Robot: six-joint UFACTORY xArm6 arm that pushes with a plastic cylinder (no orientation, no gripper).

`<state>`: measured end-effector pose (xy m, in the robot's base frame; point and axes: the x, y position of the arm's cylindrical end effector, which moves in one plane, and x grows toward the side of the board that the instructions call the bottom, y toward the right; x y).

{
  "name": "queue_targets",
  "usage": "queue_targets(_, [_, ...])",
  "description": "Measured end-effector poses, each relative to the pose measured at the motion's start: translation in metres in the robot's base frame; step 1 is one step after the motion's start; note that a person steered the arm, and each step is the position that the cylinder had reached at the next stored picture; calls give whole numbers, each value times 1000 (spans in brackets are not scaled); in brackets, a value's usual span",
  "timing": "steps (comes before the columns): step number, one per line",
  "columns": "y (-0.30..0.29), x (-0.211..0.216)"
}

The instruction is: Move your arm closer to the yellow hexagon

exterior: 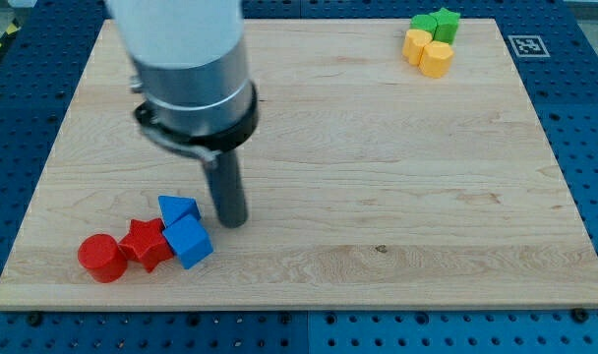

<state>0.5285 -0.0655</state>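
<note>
1. A pale wooden board (378, 197) lies on a blue pegboard table (584, 118).
2. My tip (232, 220) is a bare rod with no pincer, just right of the blue blocks (184, 232).
3. The yellow hexagon (416, 44) sits well apart, at the view's top right, among green blocks (437, 24).

The arm descends from the view's top left, its wide grey cylindrical body narrowing through a black collar into a straight dark rod. My tip (232, 220) stands upright at the view's lower left.
</note>
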Motion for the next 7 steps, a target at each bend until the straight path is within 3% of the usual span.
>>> queue_targets(2, [116, -66])
queue_targets(4, [116, -66])
queue_targets(6, [125, -96])
queue_targets(7, [189, -120])
